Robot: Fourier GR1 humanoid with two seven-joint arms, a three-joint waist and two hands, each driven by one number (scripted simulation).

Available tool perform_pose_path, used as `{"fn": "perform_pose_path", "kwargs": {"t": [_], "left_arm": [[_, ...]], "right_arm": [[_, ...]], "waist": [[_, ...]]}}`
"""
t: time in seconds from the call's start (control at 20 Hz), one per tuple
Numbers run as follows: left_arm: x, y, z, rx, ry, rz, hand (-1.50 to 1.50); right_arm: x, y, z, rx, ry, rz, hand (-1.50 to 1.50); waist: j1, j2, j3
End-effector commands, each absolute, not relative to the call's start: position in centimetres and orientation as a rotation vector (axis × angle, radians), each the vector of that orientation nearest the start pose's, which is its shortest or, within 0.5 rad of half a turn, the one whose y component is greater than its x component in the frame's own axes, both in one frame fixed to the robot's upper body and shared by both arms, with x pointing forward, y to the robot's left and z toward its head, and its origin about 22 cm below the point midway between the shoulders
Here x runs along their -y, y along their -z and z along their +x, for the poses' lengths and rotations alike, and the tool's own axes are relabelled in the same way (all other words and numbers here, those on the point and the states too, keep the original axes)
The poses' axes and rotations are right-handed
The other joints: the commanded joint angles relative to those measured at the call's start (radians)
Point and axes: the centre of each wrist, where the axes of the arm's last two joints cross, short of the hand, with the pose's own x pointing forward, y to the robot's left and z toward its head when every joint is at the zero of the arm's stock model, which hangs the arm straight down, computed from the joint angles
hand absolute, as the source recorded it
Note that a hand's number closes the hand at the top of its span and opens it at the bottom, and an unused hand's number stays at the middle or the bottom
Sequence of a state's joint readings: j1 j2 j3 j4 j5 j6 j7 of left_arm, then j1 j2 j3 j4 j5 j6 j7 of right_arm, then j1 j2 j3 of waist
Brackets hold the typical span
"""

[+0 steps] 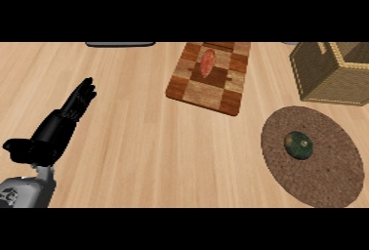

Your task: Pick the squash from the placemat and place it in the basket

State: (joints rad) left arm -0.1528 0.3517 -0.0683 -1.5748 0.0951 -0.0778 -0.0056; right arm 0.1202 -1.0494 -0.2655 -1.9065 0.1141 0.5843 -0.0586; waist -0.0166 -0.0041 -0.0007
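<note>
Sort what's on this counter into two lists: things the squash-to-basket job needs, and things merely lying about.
Needed for the job:
squash
placemat, round, under the squash
basket, at the far right

Lying about:
cutting board, checkered wood
reddish food item on the board
dark object at the far edge

On the tabletop [144, 146] lies one round brown placemat [317, 180], and on it one dark green squash [298, 145]. There is one woven basket [328, 80] at the far right. One checkered wooden cutting board [205, 85] carries one reddish oblong item [208, 62]. One dark flat object [120, 44] shows at the far edge. One hand [61, 124] is visible, the left.
</note>
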Motion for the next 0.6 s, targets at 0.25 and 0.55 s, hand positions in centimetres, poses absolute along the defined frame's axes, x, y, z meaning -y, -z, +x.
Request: {"fn": "perform_pose_path", "kwargs": {"t": [0.25,0.55], "left_arm": [[-26.3,-5.7,27.7,1.700,0.381,0.055,0.00],[-27.0,-6.8,27.2,1.692,0.386,0.048,0.00]], "right_arm": [[40.6,-19.5,21.4,1.389,-1.234,-0.580,-1.50],[40.5,-12.5,22.7,1.392,-1.195,-0.546,-1.50]], "waist": [[0.017,0.004,0.001],[0.024,0.005,0.001]]}}
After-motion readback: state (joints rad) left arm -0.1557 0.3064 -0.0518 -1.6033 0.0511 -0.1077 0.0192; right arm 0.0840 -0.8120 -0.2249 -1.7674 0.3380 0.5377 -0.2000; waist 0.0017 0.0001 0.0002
